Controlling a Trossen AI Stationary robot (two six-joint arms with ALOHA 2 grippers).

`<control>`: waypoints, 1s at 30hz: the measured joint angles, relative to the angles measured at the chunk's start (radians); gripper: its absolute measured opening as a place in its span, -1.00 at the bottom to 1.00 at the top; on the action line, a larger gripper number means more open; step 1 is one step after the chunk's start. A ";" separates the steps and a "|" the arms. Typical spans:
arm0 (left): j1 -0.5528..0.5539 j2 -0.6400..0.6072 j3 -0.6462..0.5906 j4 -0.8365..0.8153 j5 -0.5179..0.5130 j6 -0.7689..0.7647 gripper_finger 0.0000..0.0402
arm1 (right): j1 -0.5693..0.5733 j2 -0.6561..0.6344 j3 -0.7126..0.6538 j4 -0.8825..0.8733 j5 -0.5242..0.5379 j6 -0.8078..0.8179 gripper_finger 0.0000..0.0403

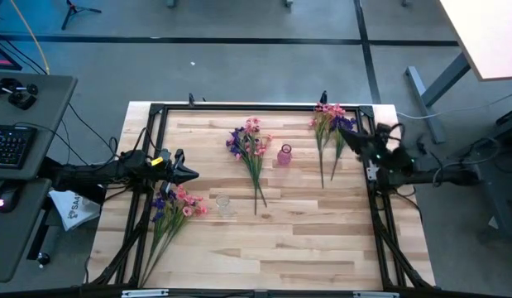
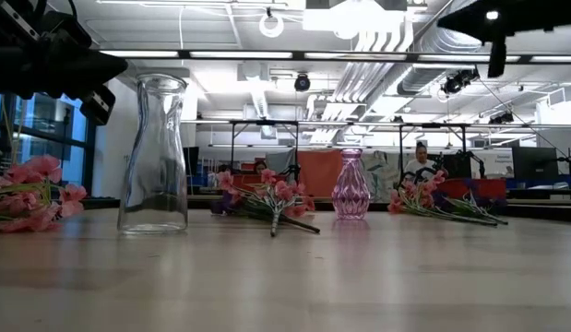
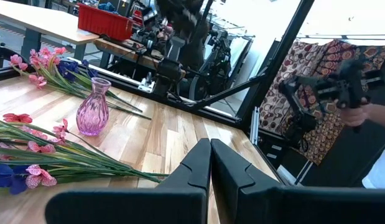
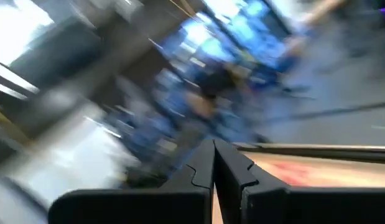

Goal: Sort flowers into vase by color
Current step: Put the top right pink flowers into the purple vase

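**Both hands clenched and empty, flowers lying in three bunches on the desk**

From the overhead camera I see the wooden desk (image 1: 297, 240) inside a black frame. My left hand (image 1: 188, 172) sits at the left edge of the desk, its fingers pressed together on nothing, just above a bunch of pink and purple flowers (image 1: 174, 207) that spills toward the near left corner. A second bunch (image 1: 251, 149) lies near the middle, stems pointing toward the near edge. A third bunch (image 1: 330, 124) lies at the far right, close to my right hand (image 1: 348, 126), which is also clenched and empty. A small pink vase (image 1: 284, 155) stands just right of the middle bunch. A clear glass vase (image 1: 223, 204) stands near the left bunch.

From the desk-level camera, the clear vase (image 2: 154, 152) stands upright at left, with pink blossoms (image 2: 31, 194) lying beside it at the picture's edge. The pink vase (image 2: 350, 184) stands upright farther back, between the middle bunch (image 2: 267, 201) and the far bunch (image 2: 433, 201). A person (image 2: 420, 164) sits in the room beyond.

From my left wrist camera, the left hand's two dark fingers (image 3: 198, 171) meet with no gap. Past them the pink vase (image 3: 92, 111) stands between one bunch (image 3: 43, 162) lying nearer and another (image 3: 55, 67) farther off. A person's hand (image 3: 357, 112) shows beyond the desk, holding a dark device.

My right wrist camera is blurred; I can only make out the right hand's fingers (image 4: 201, 171) shut together and a strip of desk (image 4: 316, 168).
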 joint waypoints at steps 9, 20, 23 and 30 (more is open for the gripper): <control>0.000 0.000 0.000 0.000 0.000 0.000 -1.00 | -0.186 0.426 0.334 -0.826 -0.117 0.231 -0.90; 0.000 0.000 0.000 0.000 0.000 0.000 -1.00 | -0.407 0.849 0.304 -0.841 -0.365 0.283 0.09; 0.000 0.000 0.000 0.000 0.000 0.000 -1.00 | -0.461 0.935 0.304 -0.788 -0.398 0.237 0.28; 0.000 0.000 0.000 0.000 0.000 0.000 -1.00 | -0.557 1.074 0.304 -0.675 -0.465 0.118 0.39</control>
